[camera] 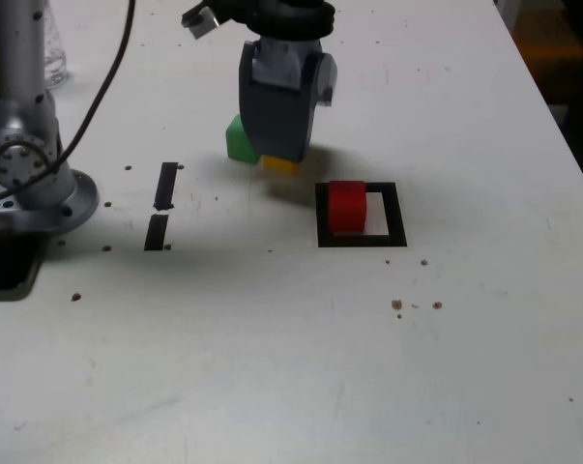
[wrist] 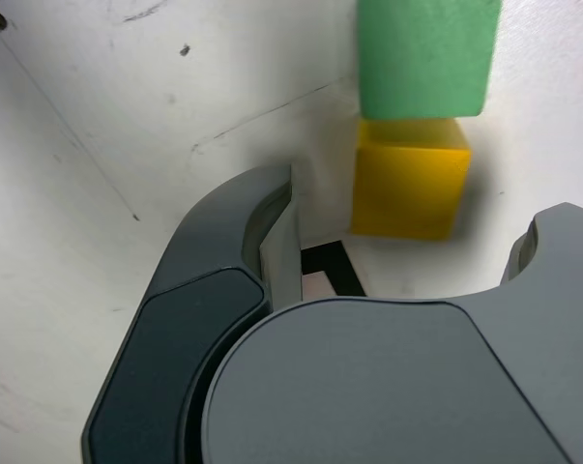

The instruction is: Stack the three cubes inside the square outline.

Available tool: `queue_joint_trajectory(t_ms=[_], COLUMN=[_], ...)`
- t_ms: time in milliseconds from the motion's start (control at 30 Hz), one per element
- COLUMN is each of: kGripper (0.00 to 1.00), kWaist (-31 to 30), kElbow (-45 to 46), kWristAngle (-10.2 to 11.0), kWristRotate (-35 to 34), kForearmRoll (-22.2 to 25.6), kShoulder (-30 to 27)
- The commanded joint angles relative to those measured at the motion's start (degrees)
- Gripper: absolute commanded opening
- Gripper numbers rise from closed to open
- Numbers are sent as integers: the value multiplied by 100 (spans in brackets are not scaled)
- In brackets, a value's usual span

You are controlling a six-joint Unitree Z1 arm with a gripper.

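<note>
A: Going left to right in the exterior view, where do we stand around the square outline (camera: 395,215)?

B: Farthest left of the square, and farther back, we have the green cube (camera: 241,142). Next, a bit nearer the square, comes the yellow cube (camera: 279,164), partly hidden by the gripper (wrist: 412,208). The red cube (camera: 347,208) sits in the left part of the square.

A: Are we holding anything?

B: No, our jaws are spread wide with nothing in them, and the wrist view shows yellow lying between their lines. We'd judge yellow is our next pick.

A: What could spoil it?

B: Green is right up against yellow; we can't tell if they touch. If we come down off-line, a finger could land on green or drag it along. Yellow also lies below our fingers, so closing now would grip nothing.

A: And at the square?

B: If we arrive too low, we'd knock red out of place; if we release off-centre, yellow could topple.
</note>
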Motion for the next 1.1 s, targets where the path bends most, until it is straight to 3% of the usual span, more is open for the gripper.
queue_joint_trajectory(t_ms=[0,833,900,967,1067], kGripper=[84,81,74,62,39], kWaist=[40,289,293,296,296], kElbow=[-12,-69,-76,-82,-85], kWristAngle=[-2,-38,-31,61,421], kWristRotate=[14,241,253,239,108], kForearmRoll=[-28,-215,-245,-300,-387], kShoulder=[60,655,674,684,686])
